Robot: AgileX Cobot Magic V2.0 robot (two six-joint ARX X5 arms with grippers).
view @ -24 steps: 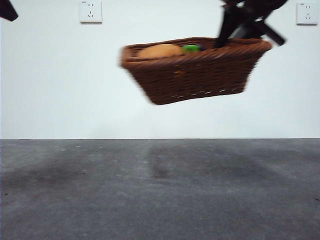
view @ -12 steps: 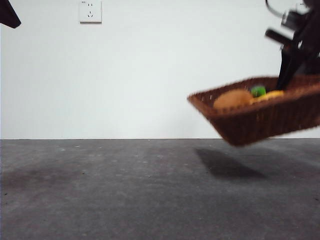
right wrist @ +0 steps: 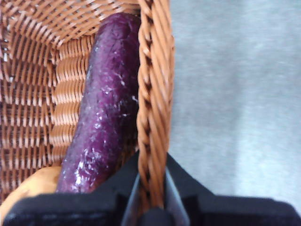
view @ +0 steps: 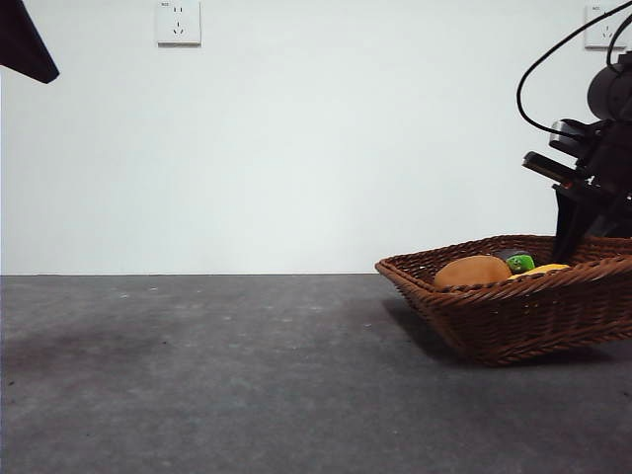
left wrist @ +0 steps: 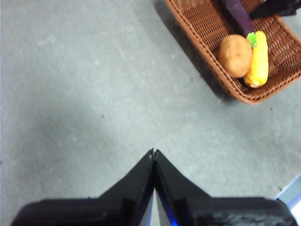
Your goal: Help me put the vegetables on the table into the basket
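The brown wicker basket (view: 523, 316) sits low on the grey table (view: 217, 375) at the right. Inside lie the brown potato (view: 472, 272), the yellow-orange vegetable (view: 541, 269) and the purple eggplant, of which only the green cap (view: 520, 263) and a bit of the dark body show above the rim. My right gripper (view: 568, 239) comes down at the far right and is shut on the basket's braided rim (right wrist: 151, 94), with the eggplant (right wrist: 106, 113) just inside it. My left gripper (left wrist: 153, 154) hangs shut and holds nothing above bare table, well away from the basket (left wrist: 202, 23).
Two wall sockets (view: 179, 22) are on the white wall behind. The left arm shows as a black tip (view: 25, 44) at the top left corner. The basket runs past the picture's right edge.
The basket, held by the right gripper, has moved from mid-air at the centre to the right and down onto the table. The vegetables stayed inside it.
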